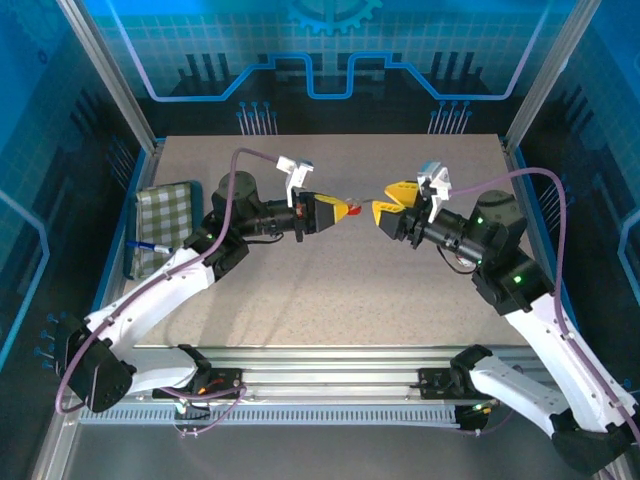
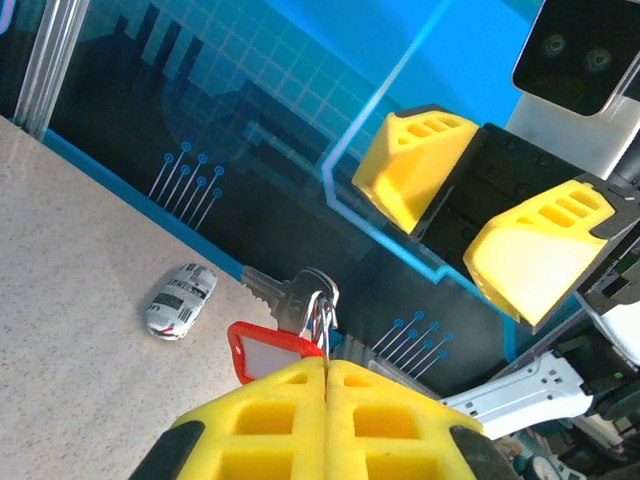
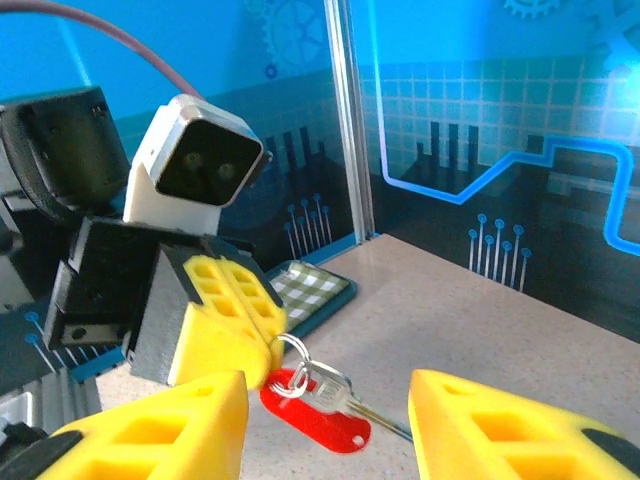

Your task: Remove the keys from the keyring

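Observation:
My left gripper (image 1: 350,210) is shut on the metal keyring (image 2: 322,305) and holds it up above the table (image 1: 330,290). A silver key (image 2: 278,293) and a red plastic tag (image 2: 262,352) hang from the ring. In the right wrist view the keyring (image 3: 298,358), the key (image 3: 338,384) and the tag (image 3: 340,435) dangle off the left fingertips (image 3: 262,322). My right gripper (image 1: 388,203) faces them from the right with its jaws open and nothing between them. A small gap separates it from the key.
A green checked cloth (image 1: 160,225) lies on a teal tray at the table's left edge. A small white printed object (image 2: 180,300) rests on the tabletop beyond the key. Blue enclosure walls (image 1: 320,60) and metal posts surround the table.

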